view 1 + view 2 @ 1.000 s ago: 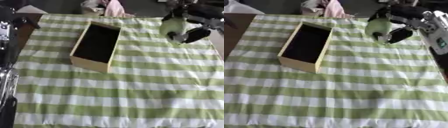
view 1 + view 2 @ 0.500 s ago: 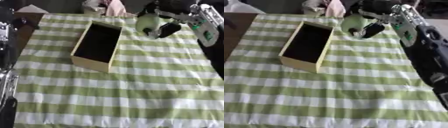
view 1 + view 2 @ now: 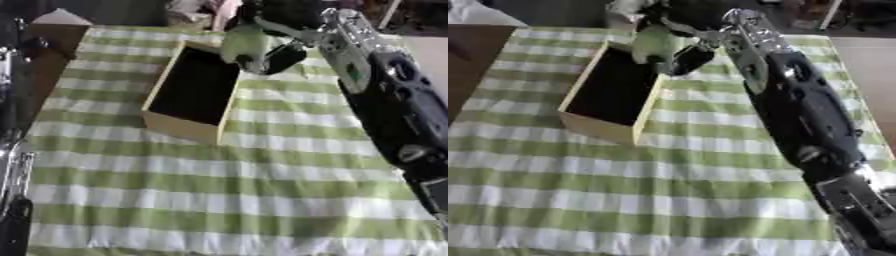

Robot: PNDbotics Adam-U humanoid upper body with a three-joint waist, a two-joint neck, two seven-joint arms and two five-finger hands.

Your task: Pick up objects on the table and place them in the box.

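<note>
Swung leftward across cloth since a second ago — right hand [image 3: 278,50] with pale green object [image 3: 243,44] now over far-right corner of box. Release judged close. Fingers curled round object, thumb side dark beneath — object above open box, not yet inside.

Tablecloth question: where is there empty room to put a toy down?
The striped tablecloth is bare all across the near side, below the box. It is crowded near the box's far right corner, where the right hand holds a pale green object.
</note>
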